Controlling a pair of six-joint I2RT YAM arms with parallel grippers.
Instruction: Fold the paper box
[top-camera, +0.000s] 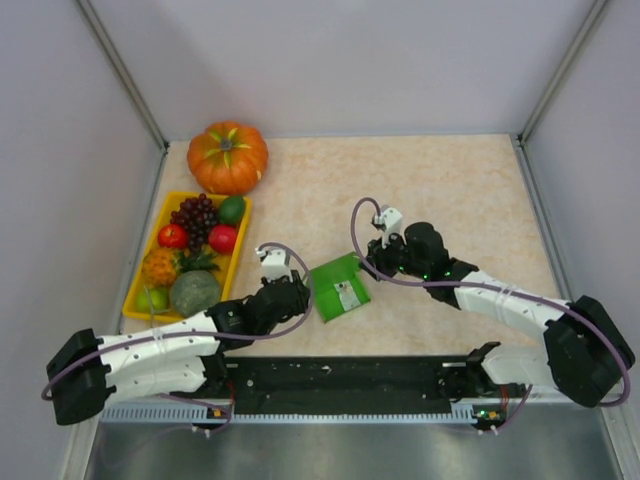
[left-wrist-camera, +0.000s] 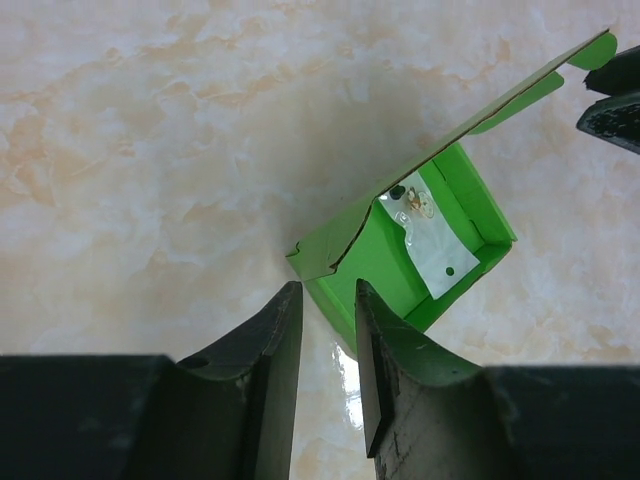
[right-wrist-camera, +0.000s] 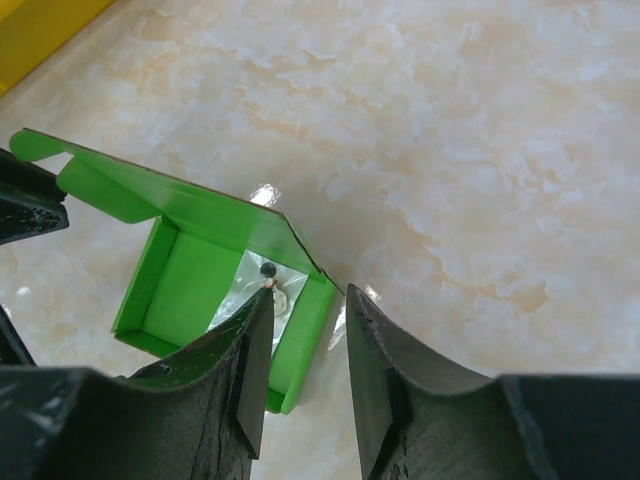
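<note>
Inspecting desk (top-camera: 450, 190): paper box (top-camera: 340, 287) lying mid-desk near front edge, well apart from yellow fruit tray (top-camera: 168, 205) and pumpkin (top-camera: 228, 157) at far left. Base part formed, lid flap raised and tilted, whitish patch inside. Left gripper (left-wrist-camera: 328, 290) at one low corner, jaws narrowed just outside box, slim gap showing; firm pinch cannot be told. Right gripper (right-wrist-camera: 305, 295) at opposite corner, both fingers outside, jaws likewise narrowed; clamp on card not confirmable.
</note>
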